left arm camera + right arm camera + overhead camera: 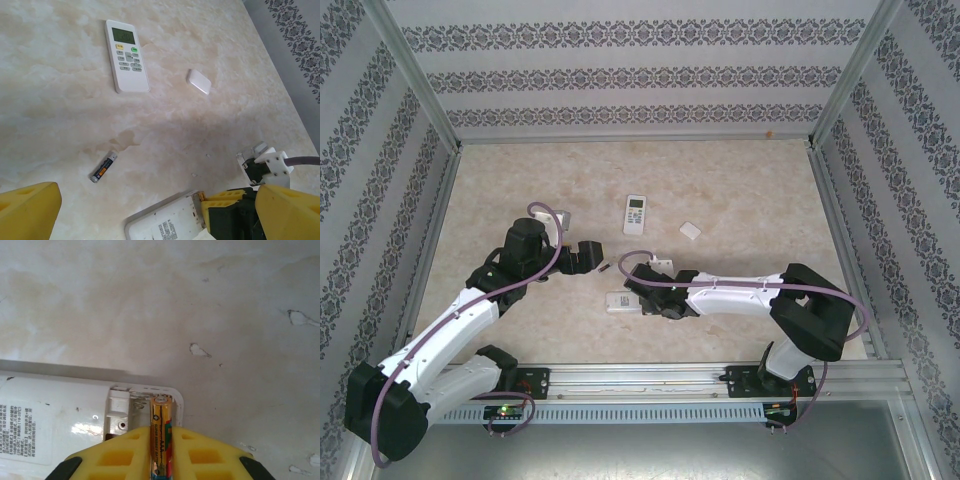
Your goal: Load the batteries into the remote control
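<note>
- Yellow-fingered right gripper [161, 436] pinches the held battery [161, 410], its long axis along the fingers and its plus end over the open bay [125, 409] of the remote [55, 412]. Seated or not, hard to tell.
- Left gripper [157, 200] gapes wide, and the loose battery [103, 167] lies ahead, nearer this arm.

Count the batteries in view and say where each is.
2. The first battery lies loose on the table. The second battery sits in the right gripper, over the open compartment of the face-down remote. Others may be hidden under the gripper.
</note>
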`<action>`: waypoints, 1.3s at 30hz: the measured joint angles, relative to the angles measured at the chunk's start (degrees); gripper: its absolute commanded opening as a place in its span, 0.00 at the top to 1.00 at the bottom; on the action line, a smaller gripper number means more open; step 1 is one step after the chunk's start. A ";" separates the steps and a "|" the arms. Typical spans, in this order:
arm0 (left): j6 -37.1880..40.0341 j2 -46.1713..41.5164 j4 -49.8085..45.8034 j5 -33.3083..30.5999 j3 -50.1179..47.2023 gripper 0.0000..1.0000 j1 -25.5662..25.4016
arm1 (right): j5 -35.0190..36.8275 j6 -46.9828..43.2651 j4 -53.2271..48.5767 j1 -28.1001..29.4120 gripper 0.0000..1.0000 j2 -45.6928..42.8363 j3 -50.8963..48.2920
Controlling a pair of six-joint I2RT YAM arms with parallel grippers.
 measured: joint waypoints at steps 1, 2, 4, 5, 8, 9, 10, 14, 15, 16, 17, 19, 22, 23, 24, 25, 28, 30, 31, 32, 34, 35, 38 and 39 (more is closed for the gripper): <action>-0.09 0.00 0.31 0.22 -0.17 0.00 0.00 | -0.02 0.00 -0.09 0.00 0.81 -0.11 0.00; -0.24 0.00 0.46 0.39 -0.39 0.00 -0.02 | -0.02 0.00 -0.22 0.00 0.80 -0.31 0.00; -0.52 0.00 0.57 0.63 -1.03 0.00 -0.02 | -0.04 0.02 -0.42 0.00 0.78 -0.79 0.00; -0.74 0.00 0.59 0.61 -1.42 0.00 -0.15 | -0.04 0.02 -0.42 0.00 0.77 -1.01 0.00; -1.31 -0.02 0.72 0.94 -2.69 0.00 -0.68 | -0.04 0.00 -0.44 0.00 0.75 -1.11 0.00; -1.36 0.00 0.72 1.05 -3.08 0.00 -0.74 | -0.04 0.00 -0.46 0.00 0.75 -1.11 0.02; -1.44 -0.02 0.74 1.14 -3.43 0.00 -0.79 | -0.04 0.00 -0.46 0.00 0.76 -1.11 0.04; -2.03 -0.02 0.79 1.53 -4.81 0.00 -1.25 | -0.02 -0.02 -0.94 0.00 0.78 -1.22 0.39; -2.29 -0.02 0.79 1.66 -5.14 0.00 -1.60 | 0.02 -0.04 -1.16 0.00 0.78 -1.44 0.52; -2.56 -0.02 0.79 1.81 -5.44 0.00 -1.95 | 0.15 -0.04 -1.40 0.00 0.79 -1.84 0.66; -2.84 0.02 0.81 1.95 -5.70 0.01 -2.36 | 0.31 -0.09 -1.49 0.00 0.80 -2.19 0.72; -3.39 0.44 0.94 2.47 -6.16 0.05 -3.26 | 0.59 -0.28 -1.75 -0.04 0.80 -2.80 1.01; -4.70 2.45 1.57 3.21 -6.95 0.14 -5.31 | 0.59 -0.50 -1.73 -0.20 0.81 -2.91 1.14; -4.85 3.13 1.70 3.30 -7.15 0.16 -5.81 | 0.57 -0.55 -1.75 -0.39 0.81 -2.91 1.14; -5.11 4.04 1.84 3.39 -7.39 0.17 -6.38 | 0.57 -0.70 -1.75 -0.52 0.82 -2.89 1.18; -5.38 4.83 1.86 3.39 -7.52 0.19 -6.71 | 0.59 -0.83 -1.79 -0.57 0.82 -2.82 1.33; -5.79 7.15 2.19 3.61 -7.65 0.21 -7.15 | 0.61 -1.40 -1.84 -0.94 0.82 -1.88 2.19; -5.86 8.50 2.56 3.58 -7.65 0.23 -7.15 | 0.68 -1.57 -1.77 -1.20 0.82 -1.20 2.36; -5.86 9.03 2.78 3.61 -7.65 0.23 -7.17 | 0.83 -1.66 -1.77 -1.29 0.83 -0.92 2.40; -5.88 9.70 2.97 3.61 -7.65 0.24 -7.30 | 0.98 -1.77 -1.77 -1.29 0.84 -0.74 2.40; -5.86 10.84 3.13 3.69 -7.65 0.25 -7.56 | 1.25 -1.95 -1.84 -1.29 0.85 -0.42 2.47; -5.88 11.39 3.13 3.76 -7.65 0.25 -7.76 | 1.40 -1.97 -1.86 -1.29 0.85 -0.24 2.54; -5.92 12.63 3.19 3.87 -7.65 0.27 -8.24 | 1.44 -1.97 -1.90 -1.29 0.86 0.20 2.60; -6.05 12.87 3.28 4.00 -7.69 0.27 -8.39 | 1.44 -1.97 -1.90 -1.29 0.87 0.39 2.62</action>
